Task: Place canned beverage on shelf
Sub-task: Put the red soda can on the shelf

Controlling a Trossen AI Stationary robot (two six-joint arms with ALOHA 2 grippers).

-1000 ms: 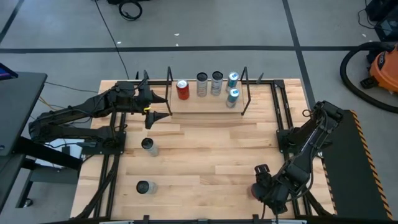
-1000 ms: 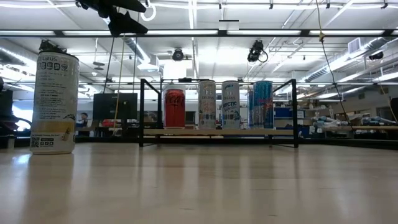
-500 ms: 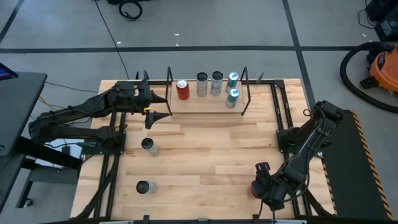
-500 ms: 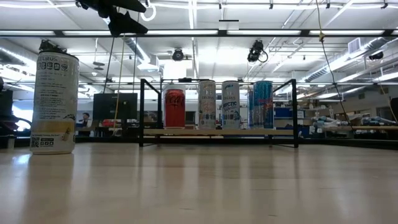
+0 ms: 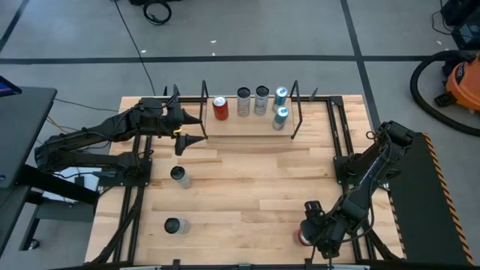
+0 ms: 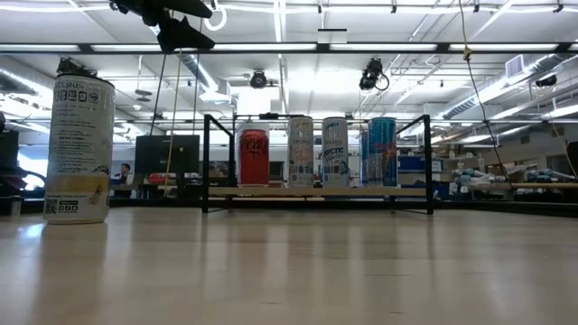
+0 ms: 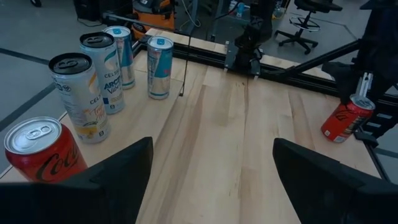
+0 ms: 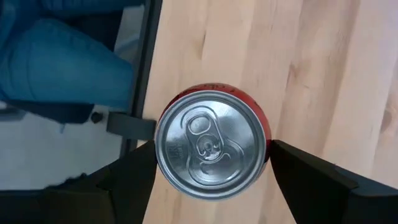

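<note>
We see the red can (image 8: 211,144) upright at the worktop's (image 5: 255,187) near right edge, right gripper (image 8: 210,163) straddling it, jaws wide; risk: a finger clips it and it tips off the edge; silver lid, tab intact; the shelf (image 5: 247,120) still has room; left gripper (image 7: 208,168) hangs beside it, jaws wide.

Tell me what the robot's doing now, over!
Right gripper open around red soda can, near table edge. Left gripper open, beside shelf. Shelf already holds five cans.
</note>
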